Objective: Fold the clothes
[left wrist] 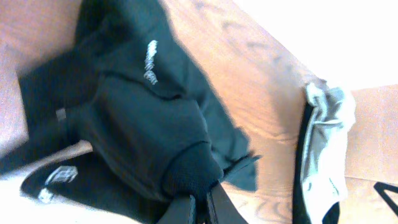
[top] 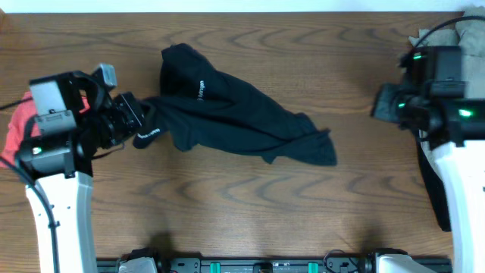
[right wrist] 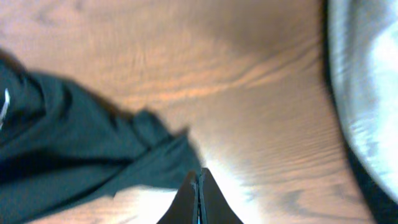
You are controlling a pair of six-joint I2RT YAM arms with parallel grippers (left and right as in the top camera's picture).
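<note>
Left gripper [left wrist: 200,202] pinched shut on left edge of crumpled black shirt [top: 227,114], heaped on brown wooden table [top: 303,45]. Right gripper [right wrist: 199,193] closed, empty, just right of shirt. Step, judged: spreading flat before folding. Next: right opens, takes opposite hem.

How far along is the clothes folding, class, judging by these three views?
Done: nothing; the black shirt lies crumpled in the middle. In hand: the left end effector pinches its bunched edge; the right end effector is shut and empty. Left: spreading and folding it, then the coral-red garment and beige garment at the sides.
</note>
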